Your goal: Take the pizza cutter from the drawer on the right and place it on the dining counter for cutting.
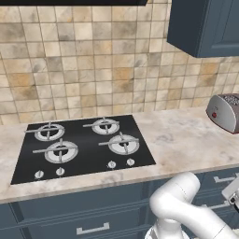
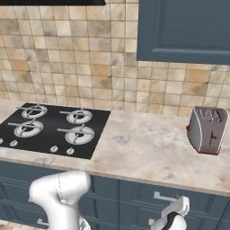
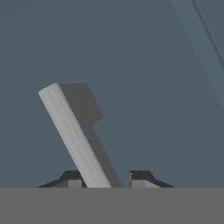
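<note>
In the hand view my gripper (image 3: pixel 107 179) is shut on the silver bar handle (image 3: pixel 72 131) of the navy-blue drawer (image 3: pixel 153 87). The handle runs slantwise between the two dark fingertips (image 3: pixel 72 179). The drawer front is closed and fills the background. In the right base view my white wrist (image 2: pixel 176 210) hangs low in front of the drawer fronts on the right, under the marbled worktop (image 2: pixel 148 148). The pizza cutter is hidden and the dining counter is out of view.
A black four-burner hob (image 1: pixel 84 147) is set into the worktop on the left. A grey toaster (image 2: pixel 207 130) stands at the right. A dark blue wall cabinet (image 2: pixel 184 29) hangs above it. Another drawer front with a silver handle (image 1: pixel 93 228) sits below the hob.
</note>
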